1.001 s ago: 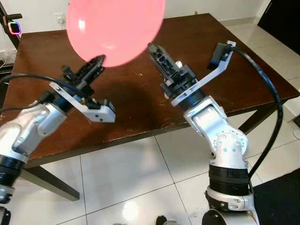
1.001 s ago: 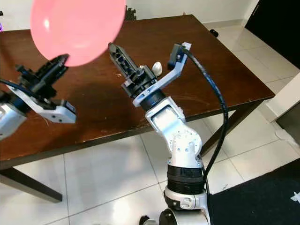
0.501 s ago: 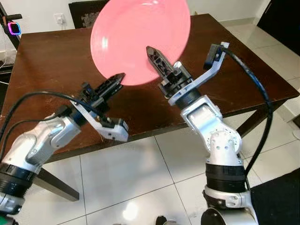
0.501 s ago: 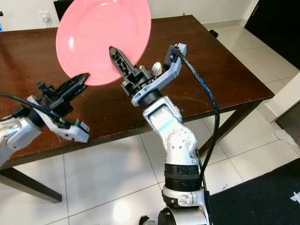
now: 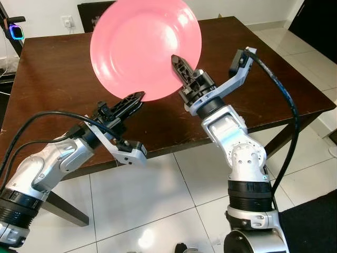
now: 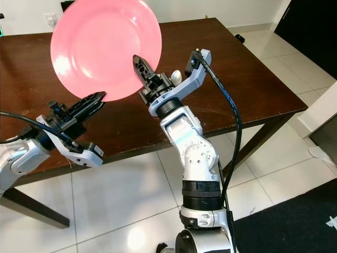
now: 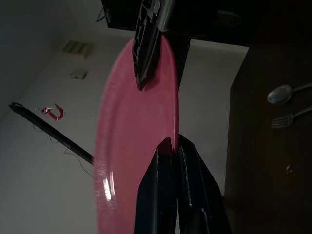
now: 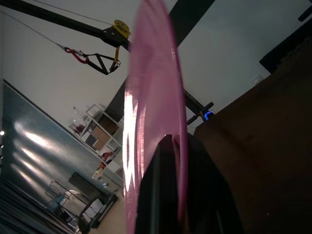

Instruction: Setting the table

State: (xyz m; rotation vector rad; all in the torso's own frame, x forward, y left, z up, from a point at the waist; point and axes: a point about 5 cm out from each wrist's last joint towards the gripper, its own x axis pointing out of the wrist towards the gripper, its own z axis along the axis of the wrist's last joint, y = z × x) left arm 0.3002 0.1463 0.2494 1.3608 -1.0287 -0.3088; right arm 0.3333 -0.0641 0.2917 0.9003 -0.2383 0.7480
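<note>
Round glossy pink plate (image 5: 145,47) held tilted above dark brown wooden table (image 5: 47,68). Left gripper (image 5: 138,97) and right gripper (image 5: 176,60) each clamp its rim. Left wrist view adds metal spoon (image 7: 280,94), fork (image 7: 287,118) on table.

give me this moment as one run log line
phase: handover | object: pink plate held upright above brown table | left gripper: shut on lower rim | right gripper: shut on right rim

Two silver arms with black ring joints; thick black cables loop off both. Grey wrist brackets, long black ridged fingers (image 5: 181,66).
</note>
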